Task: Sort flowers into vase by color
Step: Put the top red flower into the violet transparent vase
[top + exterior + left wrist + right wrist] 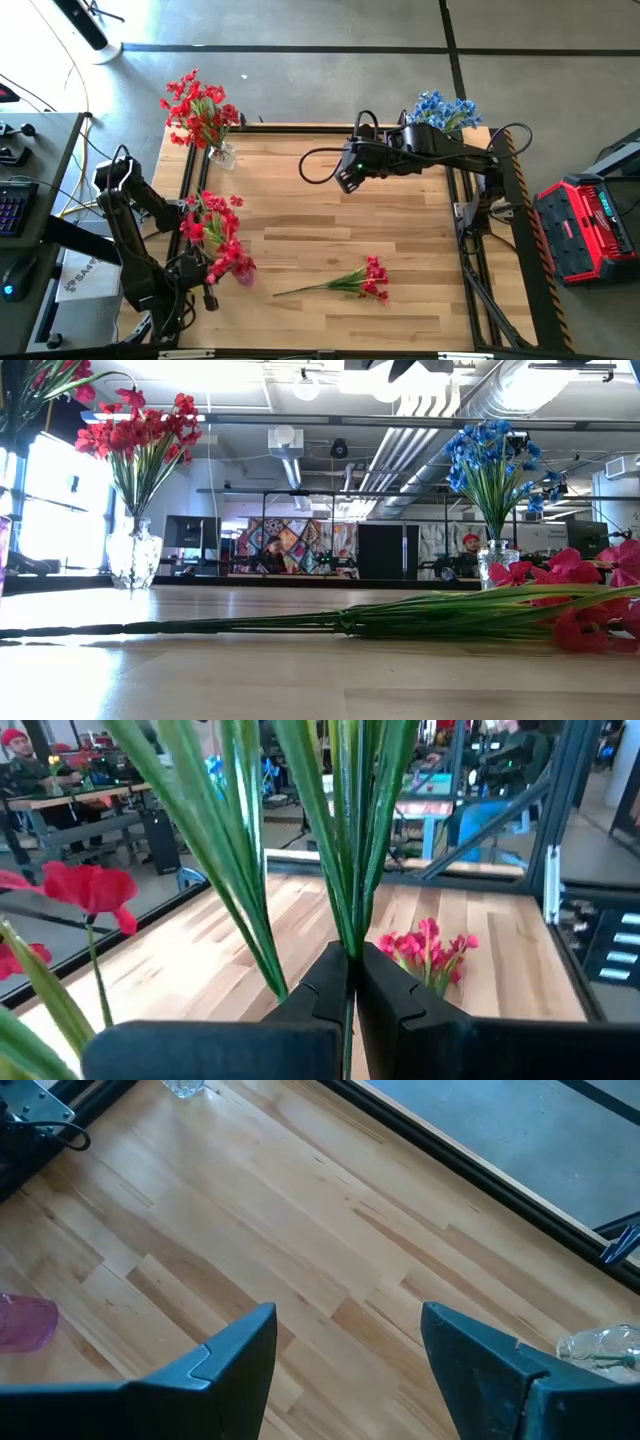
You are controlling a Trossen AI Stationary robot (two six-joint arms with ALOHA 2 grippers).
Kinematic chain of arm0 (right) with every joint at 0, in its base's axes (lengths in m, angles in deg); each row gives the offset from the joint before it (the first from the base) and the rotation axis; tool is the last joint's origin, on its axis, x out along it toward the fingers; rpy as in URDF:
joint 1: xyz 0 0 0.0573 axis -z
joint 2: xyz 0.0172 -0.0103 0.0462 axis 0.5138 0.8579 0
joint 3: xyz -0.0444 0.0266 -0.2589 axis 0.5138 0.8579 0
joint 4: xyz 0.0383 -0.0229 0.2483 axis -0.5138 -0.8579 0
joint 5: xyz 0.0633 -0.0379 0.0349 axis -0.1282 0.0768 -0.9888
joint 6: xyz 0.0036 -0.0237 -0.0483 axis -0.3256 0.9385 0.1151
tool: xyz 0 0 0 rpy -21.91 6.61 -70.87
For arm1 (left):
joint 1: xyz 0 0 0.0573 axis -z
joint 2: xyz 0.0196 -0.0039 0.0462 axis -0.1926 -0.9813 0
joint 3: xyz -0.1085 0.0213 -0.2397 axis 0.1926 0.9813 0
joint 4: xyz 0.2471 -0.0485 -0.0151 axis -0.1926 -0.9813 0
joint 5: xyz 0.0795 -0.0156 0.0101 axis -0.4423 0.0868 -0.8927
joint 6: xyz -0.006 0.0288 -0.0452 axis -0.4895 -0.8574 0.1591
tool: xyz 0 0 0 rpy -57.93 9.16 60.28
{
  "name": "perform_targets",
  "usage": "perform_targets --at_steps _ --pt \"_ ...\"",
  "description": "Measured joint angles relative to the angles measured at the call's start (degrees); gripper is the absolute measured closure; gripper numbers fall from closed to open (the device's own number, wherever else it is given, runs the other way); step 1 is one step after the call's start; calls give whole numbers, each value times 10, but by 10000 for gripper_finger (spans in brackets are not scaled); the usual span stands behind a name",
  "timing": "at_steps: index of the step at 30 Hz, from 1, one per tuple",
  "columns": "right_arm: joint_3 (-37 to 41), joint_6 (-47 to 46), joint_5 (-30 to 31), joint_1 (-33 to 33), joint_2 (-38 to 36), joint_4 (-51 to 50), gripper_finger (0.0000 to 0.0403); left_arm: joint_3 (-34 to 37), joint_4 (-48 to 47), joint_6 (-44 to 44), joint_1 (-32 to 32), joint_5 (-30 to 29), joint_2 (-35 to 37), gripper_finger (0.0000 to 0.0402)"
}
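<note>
A red flower spray (222, 245) stands near the table's near left corner, blooms up, with my left gripper (205, 292) shut on its green stems (350, 840). Another red spray (352, 280) lies flat on the table in the near middle, its stem toward the left (200, 626). A glass vase of red flowers (205, 115) stands at the far left. A vase of blue flowers (445, 110) stands at the far right. My right gripper (345, 180) hangs open above the far middle of the table with nothing between its fingers (350, 1330). My left gripper pinches the spray's bundled green stems (348, 952) between its two fingers, just below where the leaves fan out. The fingers come in level from the table's left side and lie across the stems. The spray rises above the fingers, lifted clear of the table.
Black frame rails (470, 230) run along the table's right and far edges. A red case (590, 225) sits beyond the right edge. Bare wood (330, 225) lies between the lying spray and my right gripper. People show in the room beyond (470, 550).
</note>
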Motion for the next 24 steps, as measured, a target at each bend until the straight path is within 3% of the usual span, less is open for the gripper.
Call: perform_targets --at_steps 16,24 --pt "0 -3 -8 6 0 0 166 1 -5 -26 10 15 65 401" --pt "0 -14 -3 6 0 0 166 52 47 22 15 19 61 401"
